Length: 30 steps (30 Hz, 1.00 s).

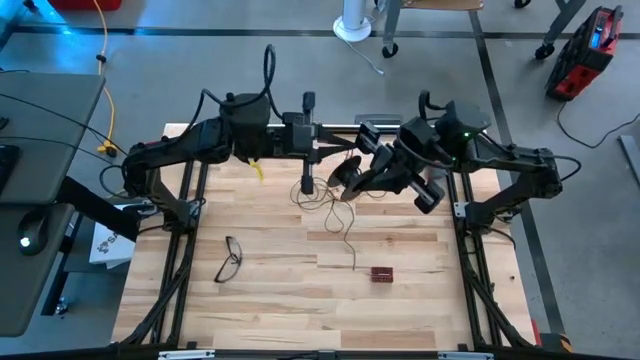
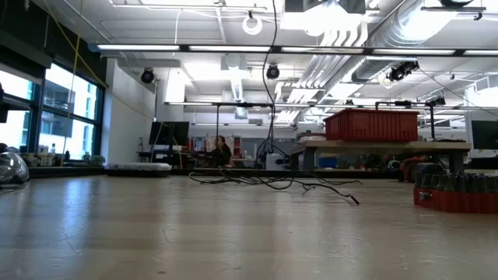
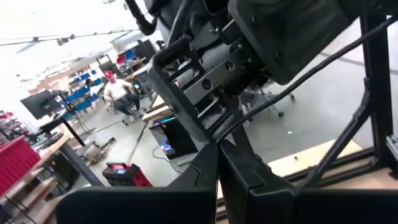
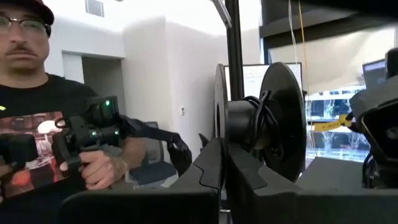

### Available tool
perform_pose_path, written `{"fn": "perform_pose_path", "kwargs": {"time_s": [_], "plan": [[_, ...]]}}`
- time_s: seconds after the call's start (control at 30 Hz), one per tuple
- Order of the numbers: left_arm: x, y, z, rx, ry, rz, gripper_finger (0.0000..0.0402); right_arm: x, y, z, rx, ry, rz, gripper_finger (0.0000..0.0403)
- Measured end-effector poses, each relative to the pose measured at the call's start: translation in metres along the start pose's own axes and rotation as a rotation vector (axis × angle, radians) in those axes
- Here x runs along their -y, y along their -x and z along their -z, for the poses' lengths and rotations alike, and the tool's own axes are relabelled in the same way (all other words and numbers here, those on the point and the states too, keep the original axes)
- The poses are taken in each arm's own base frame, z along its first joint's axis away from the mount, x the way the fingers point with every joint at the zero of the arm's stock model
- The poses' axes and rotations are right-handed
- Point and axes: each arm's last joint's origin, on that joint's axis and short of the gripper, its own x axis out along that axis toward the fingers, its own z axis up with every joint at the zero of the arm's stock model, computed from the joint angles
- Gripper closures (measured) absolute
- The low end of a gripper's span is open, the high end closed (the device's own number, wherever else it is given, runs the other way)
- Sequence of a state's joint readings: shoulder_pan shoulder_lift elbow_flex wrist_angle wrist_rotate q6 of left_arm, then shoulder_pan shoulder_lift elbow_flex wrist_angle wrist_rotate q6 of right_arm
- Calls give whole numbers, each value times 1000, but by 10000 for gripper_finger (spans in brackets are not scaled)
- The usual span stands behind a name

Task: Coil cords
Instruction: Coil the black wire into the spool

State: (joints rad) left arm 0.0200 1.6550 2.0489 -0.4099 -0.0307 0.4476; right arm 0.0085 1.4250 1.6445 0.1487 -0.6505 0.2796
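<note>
The cord is a thin dark wire. Its loose loops (image 1: 325, 205) lie on the far middle of the table, and one strand (image 2: 272, 93) rises from the pile (image 2: 264, 183) out of the top of the low view. Its free end (image 1: 352, 267) rests on the wood. The small black reel (image 1: 345, 178) hangs high above the table with my right gripper (image 4: 222, 155) shut on it, and some wire is wound on its hub (image 4: 249, 118). My left gripper (image 3: 219, 155) is shut, level and high, close in front of the right arm's wrist. My right gripper pinches one thin round flange of the reel (image 4: 219, 118) between its two fingers, at the flange's lower rim. The reel stands upright on its edge above the fingers, lifted clear of the table. My left gripper: I cannot tell whether it touches the wire.
Black-framed eyeglasses (image 1: 230, 258) lie near the table's left side, and a small red box (image 1: 382, 273) lies right of centre. A yellow cable (image 1: 105, 90) runs off the table at far left. A person holding a hand controller (image 4: 87, 140) stands beyond the table.
</note>
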Motion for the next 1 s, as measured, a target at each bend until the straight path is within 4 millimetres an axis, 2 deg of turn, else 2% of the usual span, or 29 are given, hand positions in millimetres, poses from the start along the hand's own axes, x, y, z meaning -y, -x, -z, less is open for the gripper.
{"fn": "perform_pose_path", "kwargs": {"time_s": [0.17,0.33,0.47,1.0], "plan": [[-2,3,-5,8,-61,-3,401,-2,-4,8,-55,-73,12,403],[-5,9,-14,54,-69,-29,401,6,-12,30,-150,-166,91,403],[-1,9,-16,58,-77,-21,401,10,-17,36,-151,-169,110,403],[9,35,-39,114,-188,-43,401,23,-25,53,-189,-215,145,403]]}}
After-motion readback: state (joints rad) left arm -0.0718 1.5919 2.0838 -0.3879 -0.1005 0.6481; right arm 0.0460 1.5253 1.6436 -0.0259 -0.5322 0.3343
